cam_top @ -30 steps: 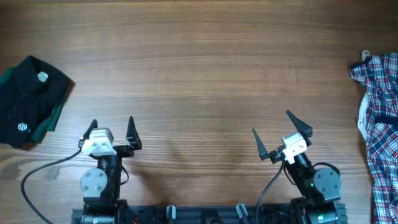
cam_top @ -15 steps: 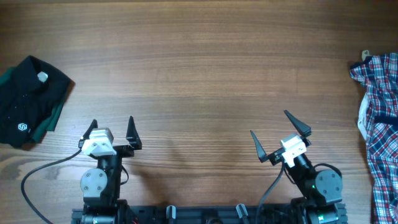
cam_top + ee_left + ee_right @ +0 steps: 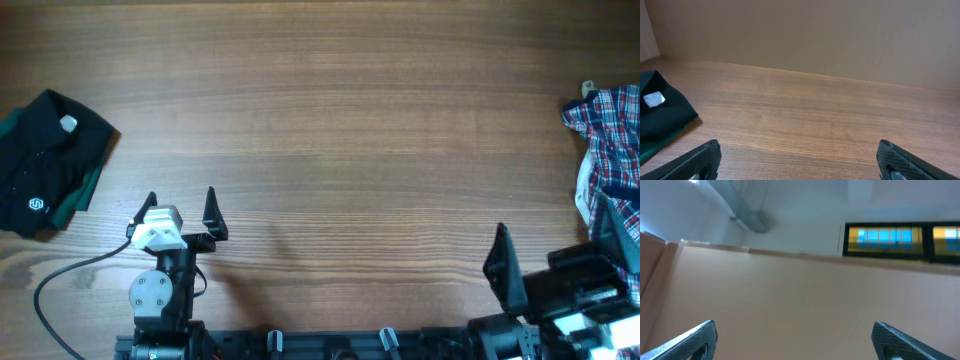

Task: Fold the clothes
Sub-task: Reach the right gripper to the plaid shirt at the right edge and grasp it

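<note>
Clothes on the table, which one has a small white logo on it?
The black-and-green garment at the far left; the plaid shirt on the right shows none.

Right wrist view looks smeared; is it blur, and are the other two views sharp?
Right wrist: yes, soft throughout, aimed up at a wall, with lit windows glowing. Left wrist: sharp, evenly lit. Overhead: sharp, table grain crisp.

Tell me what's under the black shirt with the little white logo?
Green fabric peeks out beneath the black shirt, on the wooden table. How far the green runs underneath is covered.
</note>
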Robot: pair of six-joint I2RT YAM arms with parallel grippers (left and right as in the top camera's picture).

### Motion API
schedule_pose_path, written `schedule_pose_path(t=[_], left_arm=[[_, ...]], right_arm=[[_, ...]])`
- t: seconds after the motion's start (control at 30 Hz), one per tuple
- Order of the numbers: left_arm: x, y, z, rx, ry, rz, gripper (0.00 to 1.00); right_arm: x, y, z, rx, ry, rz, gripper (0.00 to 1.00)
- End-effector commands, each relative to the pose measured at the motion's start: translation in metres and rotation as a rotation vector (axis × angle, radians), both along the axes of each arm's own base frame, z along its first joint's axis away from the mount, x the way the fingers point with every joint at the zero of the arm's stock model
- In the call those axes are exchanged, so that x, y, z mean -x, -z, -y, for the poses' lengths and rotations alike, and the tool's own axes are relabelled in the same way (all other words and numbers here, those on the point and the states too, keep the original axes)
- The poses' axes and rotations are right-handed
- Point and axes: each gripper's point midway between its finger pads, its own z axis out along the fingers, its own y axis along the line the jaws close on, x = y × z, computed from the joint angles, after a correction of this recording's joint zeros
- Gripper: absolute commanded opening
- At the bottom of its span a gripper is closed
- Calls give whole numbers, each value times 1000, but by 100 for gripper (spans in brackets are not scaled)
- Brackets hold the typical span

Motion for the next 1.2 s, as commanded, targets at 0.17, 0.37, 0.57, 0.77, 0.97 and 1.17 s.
schedule_pose_path(t=[0.17, 0.37, 0.57, 0.77, 0.97, 1.17], left_arm=[[0, 2, 0, -13, -1, -4, 100], [0, 2, 0, -13, -1, -4, 100], [0, 2, 0, -13, -1, -4, 100], [0, 2, 0, -13, -1, -4, 100], [0, 2, 0, -13, -1, -4, 100], [0, 2, 0, -13, -1, -4, 100]], right_arm=[[-40, 2, 16, -120, 54, -133, 100], [-140, -2, 33, -183, 240, -557, 100], [-199, 23, 80, -96, 640, -1020, 100], [-227, 85, 151, -124, 777, -1368, 100], [-263, 171, 242, -194, 784, -1579, 100], [-292, 262, 281, 5, 776, -1762, 100]])
